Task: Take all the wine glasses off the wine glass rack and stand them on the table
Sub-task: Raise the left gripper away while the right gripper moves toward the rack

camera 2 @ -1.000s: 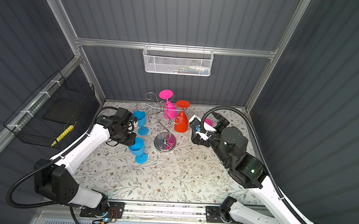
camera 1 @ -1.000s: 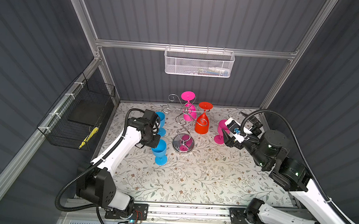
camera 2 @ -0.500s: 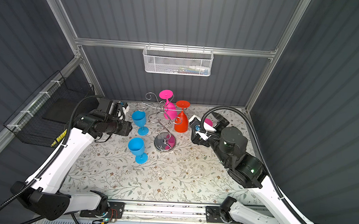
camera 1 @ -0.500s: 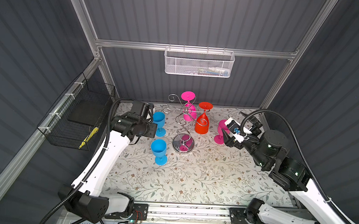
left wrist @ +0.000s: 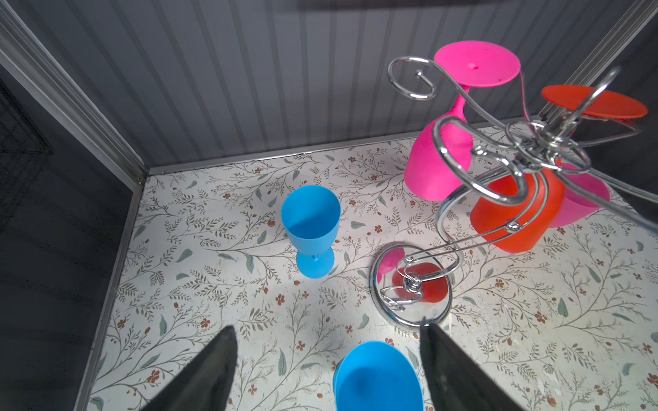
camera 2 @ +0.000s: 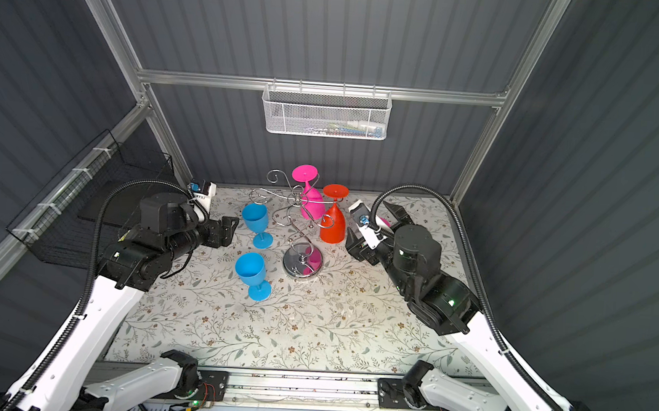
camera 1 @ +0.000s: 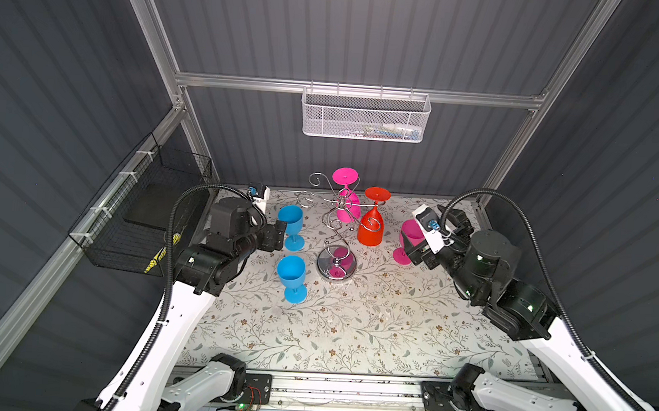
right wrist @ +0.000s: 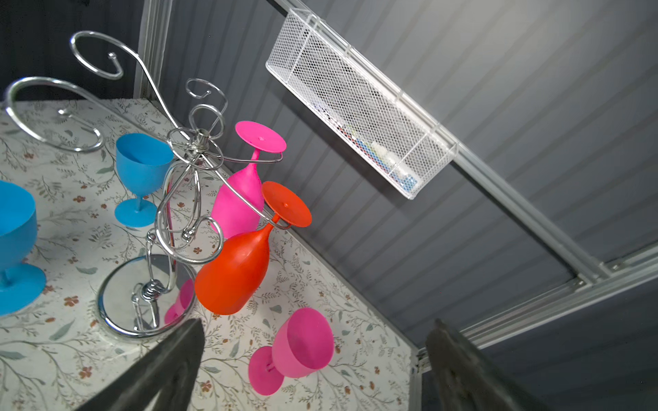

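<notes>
The chrome wine glass rack point(camera 1: 337, 231) stands mid-table on its mirror disc base point(left wrist: 409, 284). Two wine glasses hang upside down from its arms: a pink one point(camera 1: 346, 209) and a red one point(camera 1: 371, 229). Two blue glasses stand left of the rack, one further back point(camera 1: 291, 219) and one nearer point(camera 1: 292, 273). A second pink glass point(right wrist: 302, 341) stands to the right. My left gripper point(camera 1: 278, 234) is open and empty, above and left of the nearer blue glass point(left wrist: 377, 377). My right gripper point(right wrist: 317, 323) is open, close by the standing pink glass without touching it.
A white mesh basket point(camera 1: 364, 115) hangs on the back wall above the rack. A black wire basket point(camera 1: 141, 209) is fixed to the left wall. The floral table cover point(camera 1: 351, 327) runs to the front rail.
My left gripper opened, let go of the nearer blue glass, and drew back up and to the left. That glass stays standing. The right arm has moved slightly.
</notes>
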You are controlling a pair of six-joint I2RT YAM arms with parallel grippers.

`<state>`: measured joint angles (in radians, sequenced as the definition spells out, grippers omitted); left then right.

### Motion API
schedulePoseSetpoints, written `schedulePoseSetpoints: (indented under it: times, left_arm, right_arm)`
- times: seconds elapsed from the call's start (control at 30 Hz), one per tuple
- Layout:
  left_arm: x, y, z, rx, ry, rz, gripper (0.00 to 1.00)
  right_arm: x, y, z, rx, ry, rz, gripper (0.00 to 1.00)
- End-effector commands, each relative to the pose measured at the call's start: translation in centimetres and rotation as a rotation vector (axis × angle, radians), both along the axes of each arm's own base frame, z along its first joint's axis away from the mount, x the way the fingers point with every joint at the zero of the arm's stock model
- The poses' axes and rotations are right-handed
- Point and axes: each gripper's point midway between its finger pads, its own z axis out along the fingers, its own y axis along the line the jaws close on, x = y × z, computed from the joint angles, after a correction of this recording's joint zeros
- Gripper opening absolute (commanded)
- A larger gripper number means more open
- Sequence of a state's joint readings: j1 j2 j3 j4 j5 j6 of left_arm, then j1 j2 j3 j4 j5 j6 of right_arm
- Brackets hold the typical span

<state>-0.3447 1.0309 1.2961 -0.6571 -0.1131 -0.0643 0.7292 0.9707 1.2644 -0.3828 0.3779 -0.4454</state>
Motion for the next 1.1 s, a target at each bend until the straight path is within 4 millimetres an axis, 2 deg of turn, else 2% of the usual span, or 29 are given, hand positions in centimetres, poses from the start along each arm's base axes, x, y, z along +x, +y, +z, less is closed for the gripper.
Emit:
schedulePoseSetpoints:
  times: [0.0,0.03,0.07,0.27,0.43,0.53,0.73,0.83,0.97,1.07]
  left_arm:
    - [0.5,0.2,1.3,-0.021,-0.070,0.013,0.85]
    - [0.5,0.2,1.5,-0.024,-0.076,0.010,0.90]
    - [0.5,0.1,1.5,-0.026,-0.076,0.007,0.99]
    - [0.5,-0.1,1.6,-0.036,-0.090,-0.002,0.99]
    - [0.4,-0.2,1.3,-0.038,-0.083,-0.008,0.99]
    - [0.3,-0.2,1.4,-0.041,-0.087,-0.009,1.00]
    - [0.0,-0.2,1.2,-0.045,-0.081,-0.012,0.99]
    - [-0.1,-0.3,1.0,-0.053,-0.076,-0.018,0.99]
    - [-0.2,-0.4,1.0,-0.057,-0.076,-0.022,0.99]
    - [-0.2,-0.5,0.9,-0.061,-0.072,-0.025,0.99]
  right_arm:
    - [0.4,-1.9,1.9,0.240,0.072,-0.062,0.99]
    - [0.7,-2.5,1.9,0.298,0.104,-0.080,0.99]
    - [0.9,-2.9,1.9,0.346,0.133,-0.090,0.99]
    - [2.1,-4.0,0.3,0.553,0.409,-0.114,0.99]
    - [2.9,-3.4,-0.5,0.764,0.561,-0.024,0.99]
    - [4.2,-2.1,-1.7,0.909,0.716,0.072,0.99]
    - [5.5,0.5,-1.5,1.064,0.845,0.264,0.99]
    - [6.8,0.8,-2.1,1.106,0.871,0.263,0.99]
    - [8.9,0.6,-4.1,1.157,0.943,0.173,0.99]
    - [10.1,1.0,-5.2,1.184,0.987,0.171,0.99]
